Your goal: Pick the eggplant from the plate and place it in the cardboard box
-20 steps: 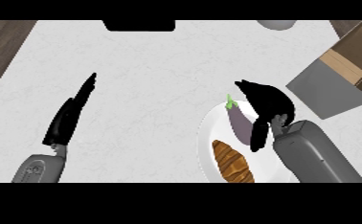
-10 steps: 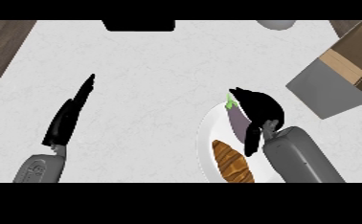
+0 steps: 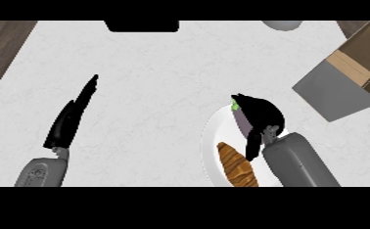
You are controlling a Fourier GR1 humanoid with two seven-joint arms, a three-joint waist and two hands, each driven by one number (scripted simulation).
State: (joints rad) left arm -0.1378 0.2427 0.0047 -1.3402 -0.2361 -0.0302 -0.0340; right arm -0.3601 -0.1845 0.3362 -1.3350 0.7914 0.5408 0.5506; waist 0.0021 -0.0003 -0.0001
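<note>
- Eggplant [image 3: 243, 122]: you have one, lying on the single white plate [image 3: 212, 147], green stem toward the view's top.
- Your right hand [image 3: 262, 116] is open over it; your left hand [image 3: 71, 118] is straight-fingered, well apart over the surface [image 3: 166, 76].
- One croissant [image 3: 237, 164] shares the plate, just beside the eggplant.
- One cardboard box [image 3: 331, 91] stands apart, at right.

A single view from the robot's head looks steeply down, fairly near, onto the counter [image 3: 166, 76].
</note>
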